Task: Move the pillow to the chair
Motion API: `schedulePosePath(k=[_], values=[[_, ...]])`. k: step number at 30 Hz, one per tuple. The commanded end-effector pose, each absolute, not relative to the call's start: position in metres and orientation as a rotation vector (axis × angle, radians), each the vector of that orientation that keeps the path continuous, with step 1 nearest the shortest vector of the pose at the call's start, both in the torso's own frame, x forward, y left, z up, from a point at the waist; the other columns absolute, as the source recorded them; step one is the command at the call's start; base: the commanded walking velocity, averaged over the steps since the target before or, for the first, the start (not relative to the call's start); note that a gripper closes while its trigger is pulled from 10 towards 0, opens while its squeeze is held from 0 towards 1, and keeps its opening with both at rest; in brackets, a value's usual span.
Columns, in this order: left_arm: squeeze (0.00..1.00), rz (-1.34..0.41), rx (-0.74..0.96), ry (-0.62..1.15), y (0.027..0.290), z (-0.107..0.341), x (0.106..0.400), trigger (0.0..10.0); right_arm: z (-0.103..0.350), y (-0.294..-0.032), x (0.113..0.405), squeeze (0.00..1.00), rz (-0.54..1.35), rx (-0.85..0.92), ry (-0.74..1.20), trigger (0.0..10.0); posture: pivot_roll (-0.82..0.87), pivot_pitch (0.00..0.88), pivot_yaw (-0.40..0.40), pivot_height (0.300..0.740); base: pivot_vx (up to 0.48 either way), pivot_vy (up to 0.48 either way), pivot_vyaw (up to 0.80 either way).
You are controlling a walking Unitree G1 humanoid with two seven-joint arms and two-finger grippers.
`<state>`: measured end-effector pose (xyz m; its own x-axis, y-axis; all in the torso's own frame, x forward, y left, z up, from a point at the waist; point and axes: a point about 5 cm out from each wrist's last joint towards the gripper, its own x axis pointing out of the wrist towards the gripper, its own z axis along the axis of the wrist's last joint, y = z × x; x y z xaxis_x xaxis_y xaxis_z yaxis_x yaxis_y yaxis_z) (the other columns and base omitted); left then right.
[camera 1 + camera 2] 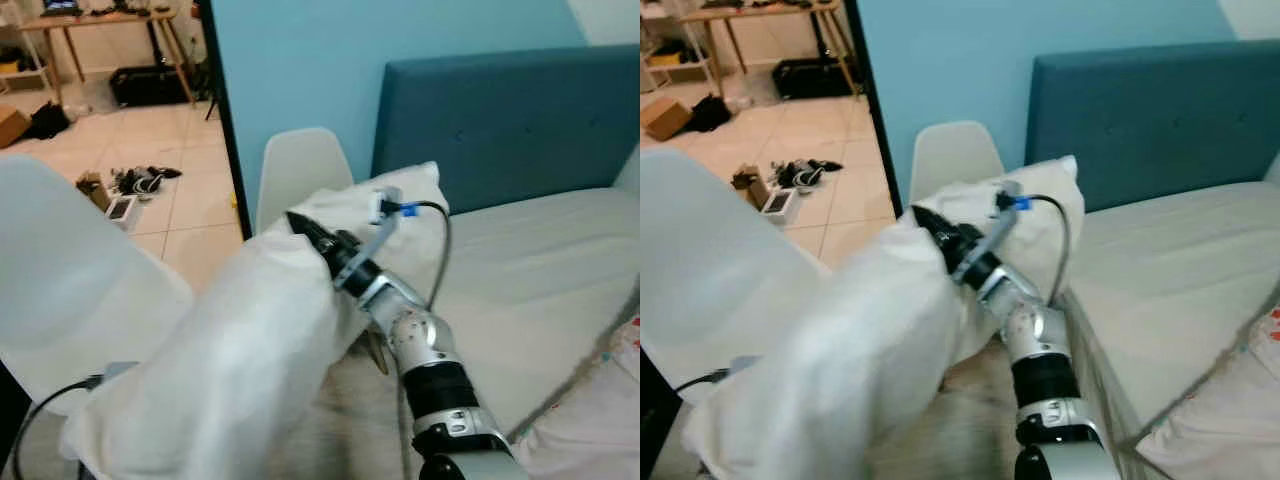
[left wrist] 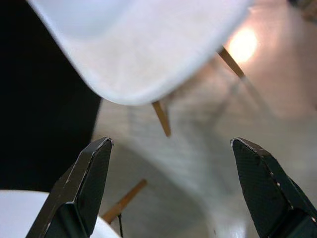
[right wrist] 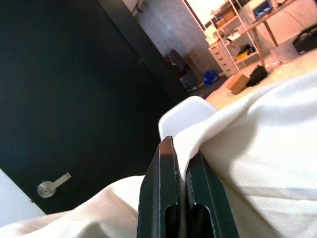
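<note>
A big white pillow (image 1: 250, 340) hangs in front of me, stretching from the bedside down to the lower left. My right gripper (image 1: 298, 222) is shut on a fold of the pillow's cover (image 3: 257, 139), its fingers (image 3: 168, 168) pressed together on the fabric. One white chair (image 1: 60, 280) is close at the left, partly behind the pillow. A second white chair (image 1: 300, 165) stands against the blue wall behind the pillow. My left gripper (image 2: 171, 144) is open and holds nothing, low beside a white chair seat (image 2: 148, 44) with wooden legs.
The bed (image 1: 540, 270) with a dark blue headboard (image 1: 500, 120) is on the right, with a patterned pillow (image 1: 600, 420) at its near corner. A black door frame (image 1: 225, 120) opens onto a tiled room with floor clutter (image 1: 130, 185), a black bag (image 1: 150, 85) and a wooden table (image 1: 100, 25).
</note>
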<state>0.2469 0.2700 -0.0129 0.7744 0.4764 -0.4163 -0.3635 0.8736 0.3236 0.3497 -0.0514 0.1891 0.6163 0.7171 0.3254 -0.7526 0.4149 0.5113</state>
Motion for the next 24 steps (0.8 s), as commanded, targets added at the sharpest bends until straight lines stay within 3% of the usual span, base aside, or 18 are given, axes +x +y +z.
schedulePosePath(k=[1,10,24], values=[[0.0,0.441,0.231,0.459,0.264,-0.005,0.257,10.0,0.205,-0.039,0.347,0.0,0.986,0.667,-0.121,0.0,-0.01,0.005,0.01,0.74,0.3,0.0,0.76],[0.0,0.436,0.209,0.365,0.261,0.012,0.275,10.0,0.207,-0.038,0.347,0.0,0.987,0.662,-0.128,0.0,-0.01,0.014,0.011,0.74,0.3,0.0,0.76],[0.0,0.43,0.164,0.345,0.256,0.016,0.281,10.0,0.205,-0.041,0.347,0.0,0.981,0.656,-0.125,0.0,-0.02,0.03,0.009,0.74,0.295,0.0,0.76]])
